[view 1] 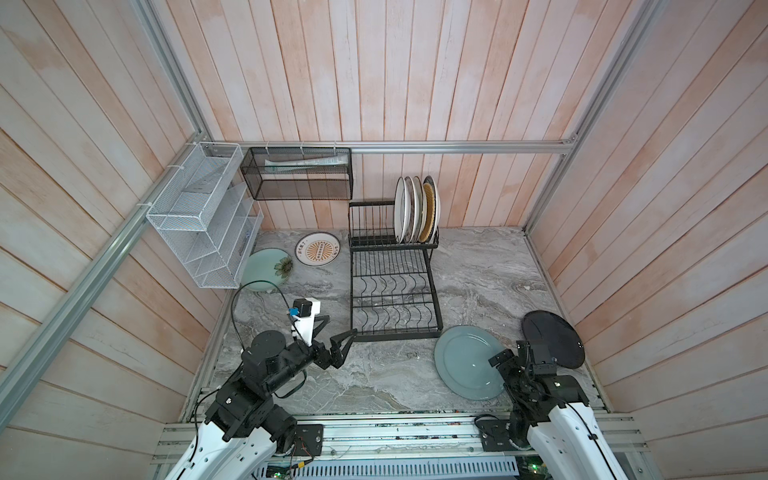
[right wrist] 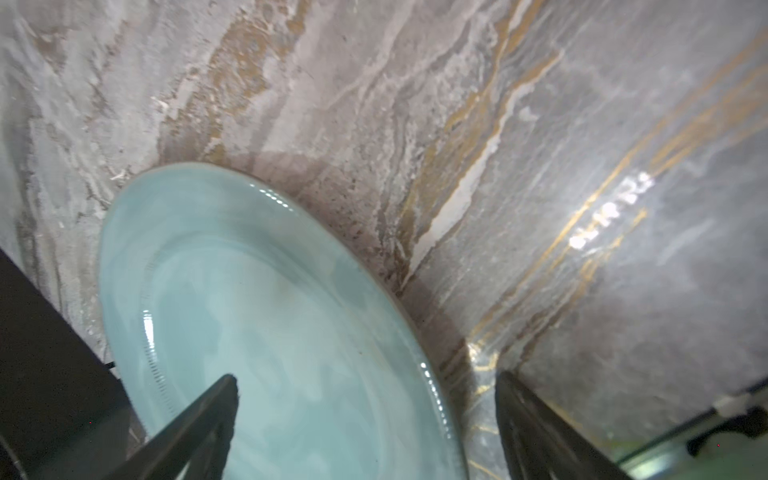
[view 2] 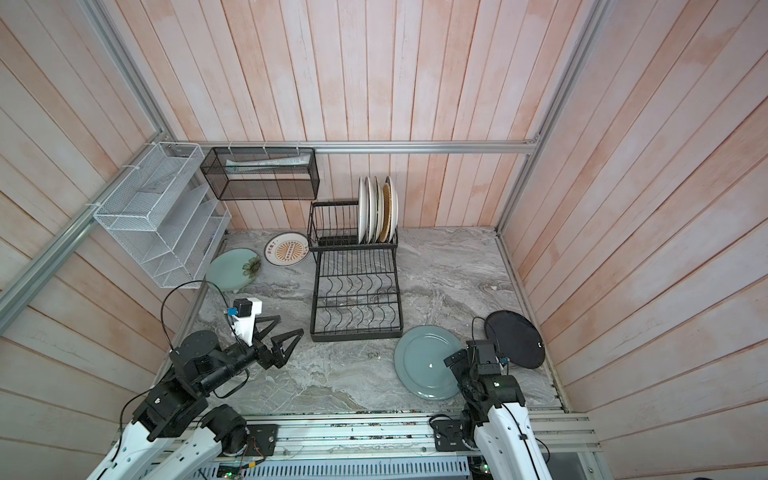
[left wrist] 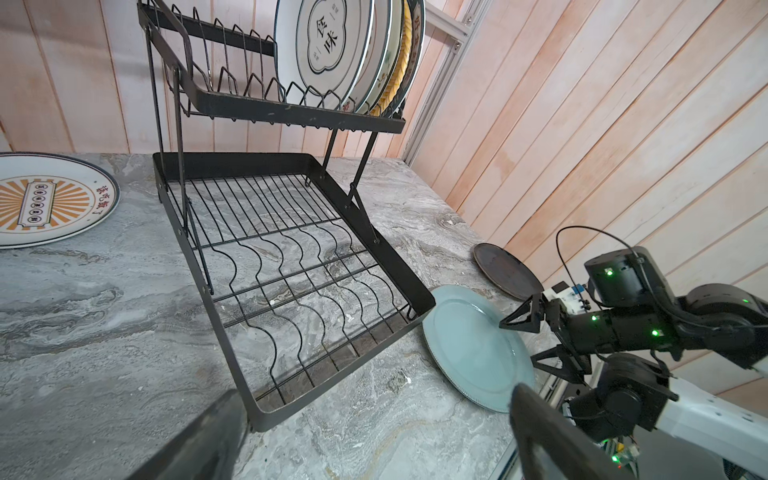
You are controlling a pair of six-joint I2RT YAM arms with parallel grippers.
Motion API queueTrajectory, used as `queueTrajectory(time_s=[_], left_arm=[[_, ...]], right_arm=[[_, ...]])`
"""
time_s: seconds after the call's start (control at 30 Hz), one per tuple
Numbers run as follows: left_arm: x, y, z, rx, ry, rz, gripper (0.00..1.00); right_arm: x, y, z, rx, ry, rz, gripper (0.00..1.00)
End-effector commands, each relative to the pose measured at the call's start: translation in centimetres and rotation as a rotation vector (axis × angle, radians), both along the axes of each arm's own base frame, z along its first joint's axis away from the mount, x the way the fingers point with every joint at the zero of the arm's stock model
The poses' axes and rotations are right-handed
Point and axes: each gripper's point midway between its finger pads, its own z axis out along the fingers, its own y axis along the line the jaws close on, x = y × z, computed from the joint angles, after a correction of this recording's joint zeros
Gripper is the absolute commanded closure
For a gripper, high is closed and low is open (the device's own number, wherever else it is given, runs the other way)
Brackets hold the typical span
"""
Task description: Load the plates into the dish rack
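Note:
The black dish rack stands mid-table, with several plates upright in its upper tier. A grey-blue plate lies flat in front of it. My right gripper is open, its jaws straddling that plate's near rim. A black plate leans at the right wall. The sunburst plate and pale green plate lie at the back left. My left gripper hovers open and empty by the rack's front left corner.
A white mesh organizer and a black mesh basket hang on the back-left walls above the table. Wooden walls close in three sides. An aluminium rail runs along the front edge between the arm bases.

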Motion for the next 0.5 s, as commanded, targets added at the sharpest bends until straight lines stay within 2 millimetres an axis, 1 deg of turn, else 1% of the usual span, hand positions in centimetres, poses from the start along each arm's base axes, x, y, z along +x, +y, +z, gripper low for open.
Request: queueTrajectory(time_s=[0.0,0.13,0.23,0.33,0.43,0.47], left_arm=[[0.1,0.3,-0.4,0.002,0.004,0.017,0.0],[0.1,0.2,-0.4,0.005,0.004,0.017,0.0],[0.1,0.3,-0.4,0.006,0.003,0.02,0.0],[0.1,0.4,-0.4,0.005,0.003,0.025,0.0],[0.1,0.4,-0.4,0.006,0.002,0.024,0.0],[0.2,0.4,-0.4,0.006,0.003,0.025,0.0]], right_arm=[[0.1,0.2,-0.1,0.025,-0.014,-0.027,0.05],[0.0,0.9,-1.0,0.07,-0.009,-0.022,0.08],[0.2,1.3,-1.4,0.095,-0.02,-0.022,0.15],[0.4,1.4,-1.4,0.099,-0.035,-0.026,0.22],[0.4,1.3,-1.6,0.094,-0.036,-0.031,0.25],[0.4,1.3,-1.8,0.094,-0.039,-0.027,0.29]])
